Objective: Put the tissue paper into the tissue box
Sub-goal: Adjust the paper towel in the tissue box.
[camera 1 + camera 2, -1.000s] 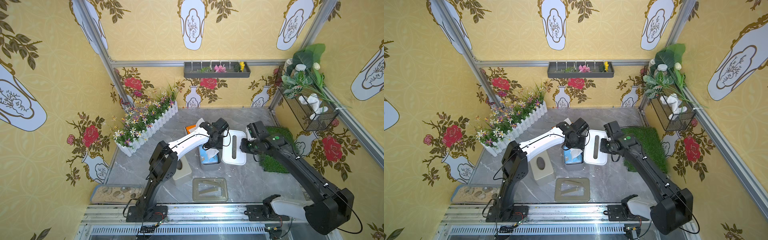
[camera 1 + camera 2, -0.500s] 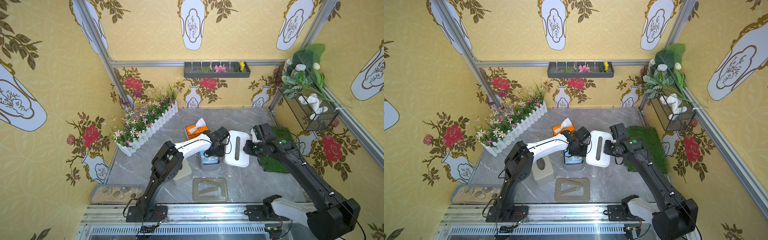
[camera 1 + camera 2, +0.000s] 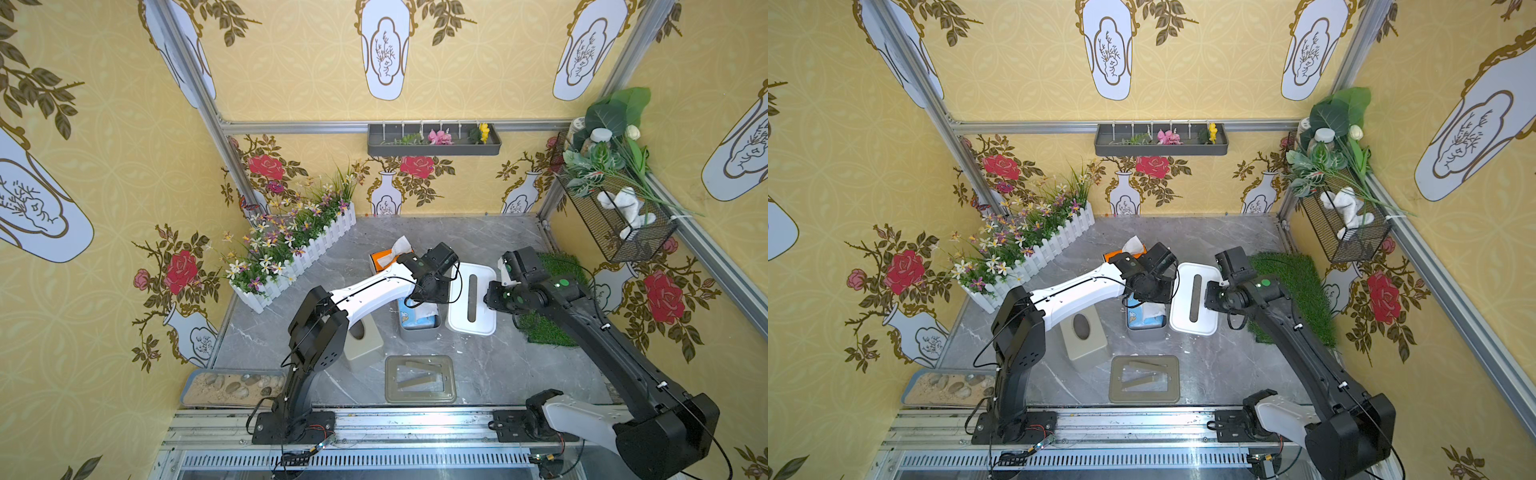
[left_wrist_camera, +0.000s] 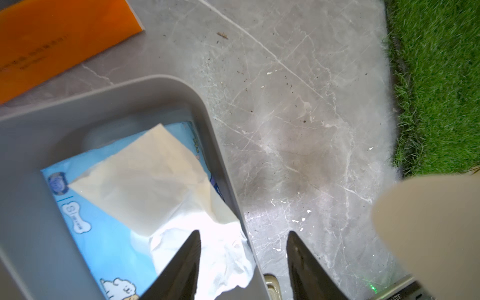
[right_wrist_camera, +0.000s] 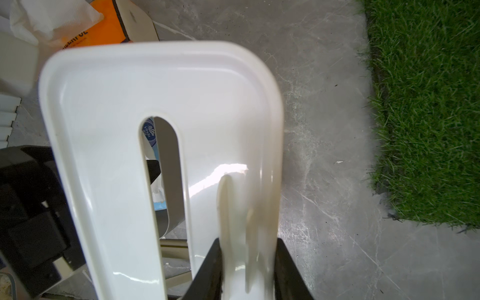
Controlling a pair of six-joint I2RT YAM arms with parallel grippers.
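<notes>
Grey marble desk [image 3: 498, 374], floral walls [image 3: 291, 62]: I see the tissue paper [image 4: 155, 181] lying inside the grey tissue box [image 4: 218, 155], my left fingers [image 4: 181, 267] spread open above it (holding nothing), my right fingers [image 5: 207, 275] clamped on the edge of the white lid [image 5: 104, 104].

I count: one grey tissue box [image 3: 415, 333], one blue tissue pack [image 4: 109, 241], one white lid [image 3: 484, 316], one orange tissue box [image 3: 380, 259], one beige box [image 3: 365, 343], one olive frame [image 3: 419, 398], one grass mat [image 3: 544, 328], one flower planter [image 3: 316, 249].
</notes>
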